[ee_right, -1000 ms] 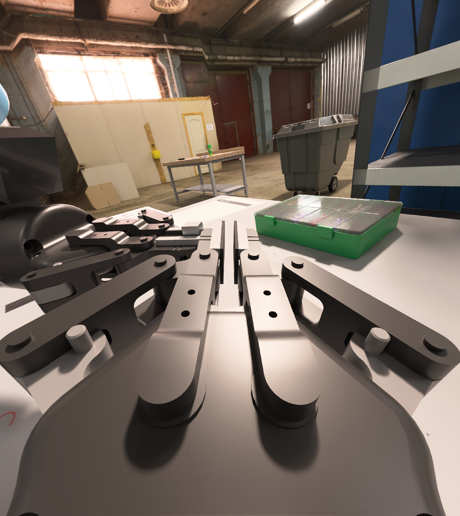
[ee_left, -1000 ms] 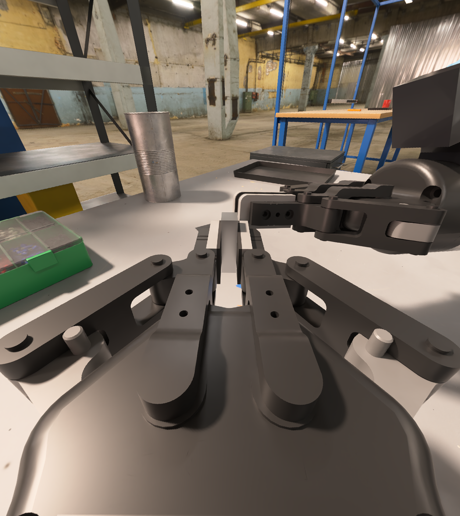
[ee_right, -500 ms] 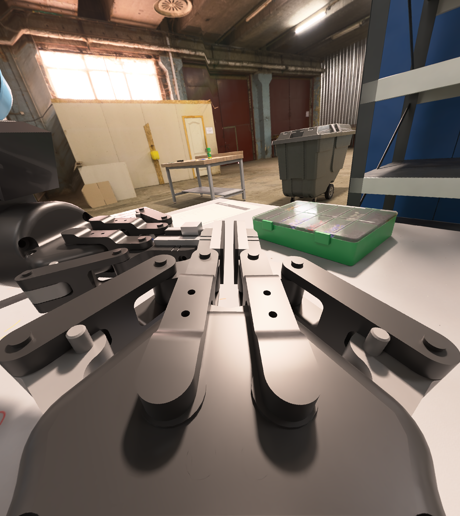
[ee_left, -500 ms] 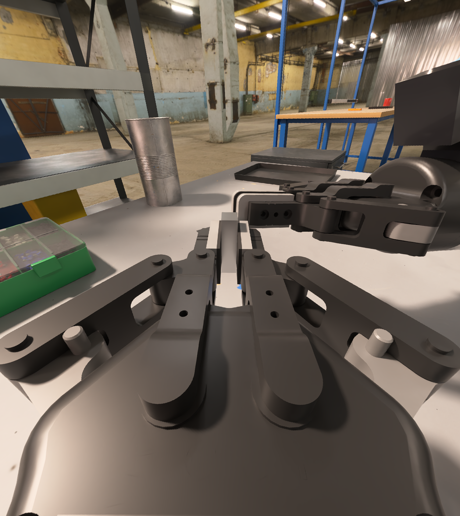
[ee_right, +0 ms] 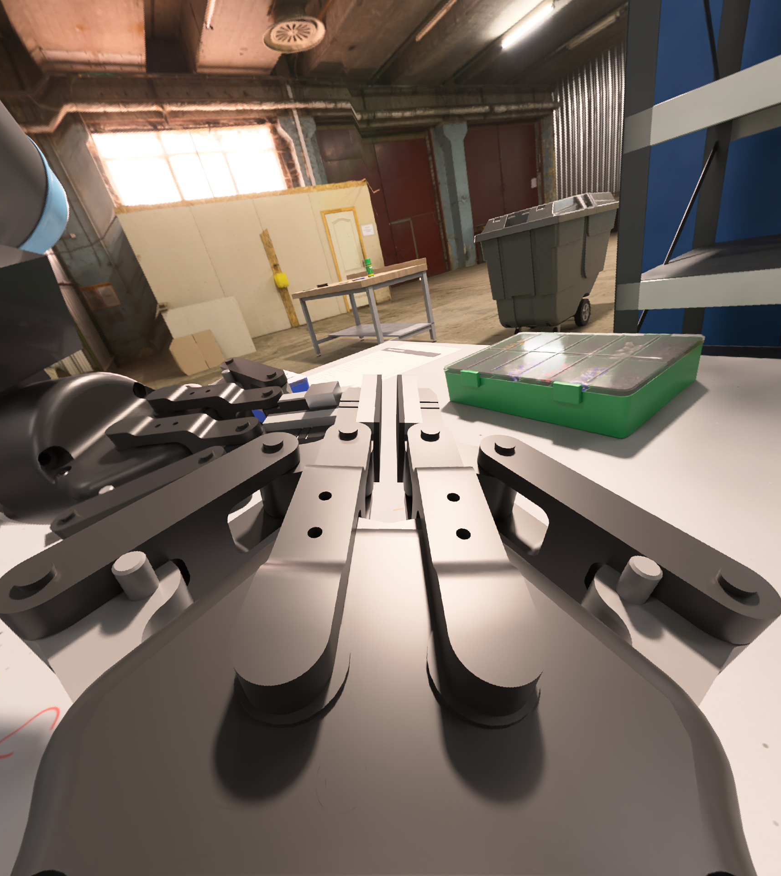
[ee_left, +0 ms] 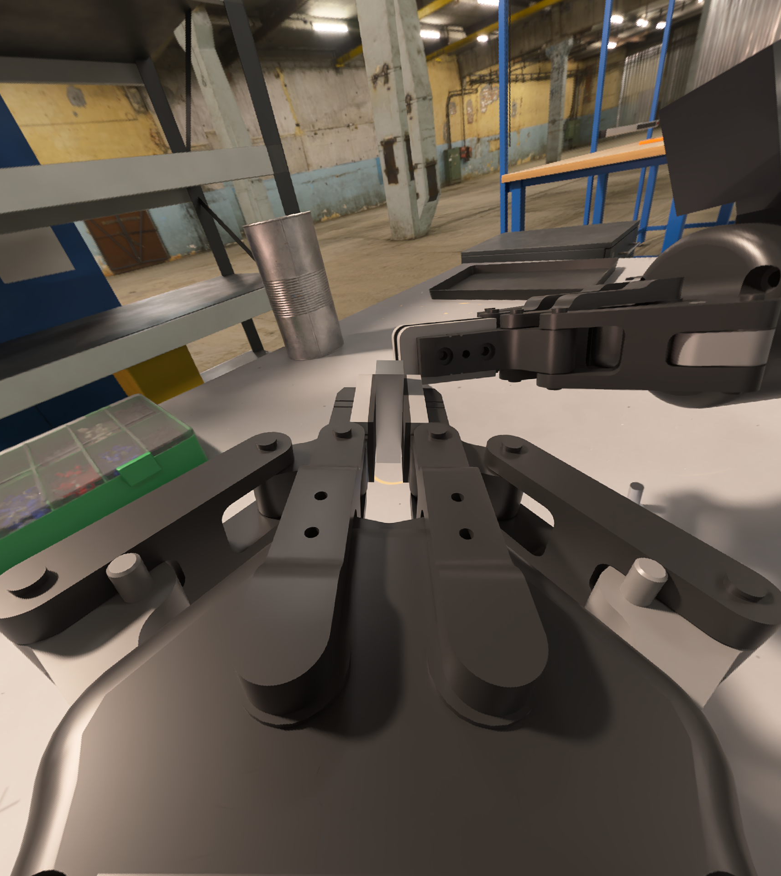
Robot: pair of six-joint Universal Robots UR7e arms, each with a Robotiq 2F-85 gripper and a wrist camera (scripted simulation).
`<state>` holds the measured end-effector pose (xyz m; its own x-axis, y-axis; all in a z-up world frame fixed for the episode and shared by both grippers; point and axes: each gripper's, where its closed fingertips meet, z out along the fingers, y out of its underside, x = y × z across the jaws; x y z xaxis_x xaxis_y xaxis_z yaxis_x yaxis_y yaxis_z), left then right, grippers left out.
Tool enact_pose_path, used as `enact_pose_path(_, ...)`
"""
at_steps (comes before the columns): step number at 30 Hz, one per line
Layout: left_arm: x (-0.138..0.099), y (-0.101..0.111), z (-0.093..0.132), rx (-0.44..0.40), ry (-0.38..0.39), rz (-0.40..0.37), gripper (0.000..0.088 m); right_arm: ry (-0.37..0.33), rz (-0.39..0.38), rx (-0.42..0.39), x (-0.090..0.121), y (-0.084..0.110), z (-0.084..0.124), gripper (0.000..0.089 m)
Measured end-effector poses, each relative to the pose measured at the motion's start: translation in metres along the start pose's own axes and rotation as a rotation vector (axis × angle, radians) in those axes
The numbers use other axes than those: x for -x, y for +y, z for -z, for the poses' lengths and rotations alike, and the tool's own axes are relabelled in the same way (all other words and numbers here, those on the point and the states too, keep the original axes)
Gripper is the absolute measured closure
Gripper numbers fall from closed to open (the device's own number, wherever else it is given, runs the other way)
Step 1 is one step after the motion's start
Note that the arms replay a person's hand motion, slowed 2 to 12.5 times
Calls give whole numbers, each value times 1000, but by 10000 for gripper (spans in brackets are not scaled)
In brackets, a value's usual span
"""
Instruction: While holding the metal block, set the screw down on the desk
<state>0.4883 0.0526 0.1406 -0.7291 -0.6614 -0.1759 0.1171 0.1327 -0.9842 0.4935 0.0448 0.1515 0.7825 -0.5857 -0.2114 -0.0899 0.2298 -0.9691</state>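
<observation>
My left gripper [ee_left: 388,393] is shut on the metal block [ee_left: 388,426], a grey bar that sticks out past the fingertips above the desk [ee_left: 568,450]. The block also shows in the right wrist view [ee_right: 324,393], held by the left gripper [ee_right: 312,403]. My right gripper [ee_right: 389,384] is closed to a narrow slit. In the left wrist view its tips [ee_left: 407,353] sit right at the block's far end. No screw is between the pads. A small grey upright pin [ee_left: 636,493] stands on the desk under the right arm.
A green parts box [ee_left: 70,483] with a clear lid lies on the left, also seen in the right wrist view [ee_right: 568,379]. A metal can [ee_left: 293,289] and a black tray [ee_left: 521,279] stand at the back. A shelf rack [ee_left: 94,189] rises at the left.
Both grippers keep the same pose to each other while the scene shifts around them. In the left view the can and green box slid right. The small pin has come into view.
</observation>
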Motion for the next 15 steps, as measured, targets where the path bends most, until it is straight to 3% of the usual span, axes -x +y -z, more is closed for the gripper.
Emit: enact_pose_path(15, 4, 4, -1, 39, -121, -253, 791, -64, -239, -18, -2, 5, -2, 837)
